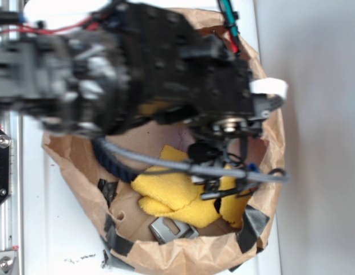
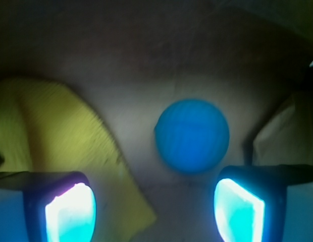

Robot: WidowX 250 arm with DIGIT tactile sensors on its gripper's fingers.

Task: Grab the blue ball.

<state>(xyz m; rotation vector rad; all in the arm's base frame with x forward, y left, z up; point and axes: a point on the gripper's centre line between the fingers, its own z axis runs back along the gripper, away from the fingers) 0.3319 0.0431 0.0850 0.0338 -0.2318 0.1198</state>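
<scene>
Inside the brown paper bag (image 1: 166,252), seen from the wrist, the blue ball (image 2: 192,135) rests on the bag floor toward one o'clock of the spread, empty hand (image 2: 155,206), nearer its right pad, beside the yellow cloth (image 2: 55,136) at ten o'clock

Bare brown paper is seen around the blue ball (image 2: 192,136); the yellow cloth (image 2: 60,151) crowds the left, the bag wall (image 2: 285,136) the right.
</scene>
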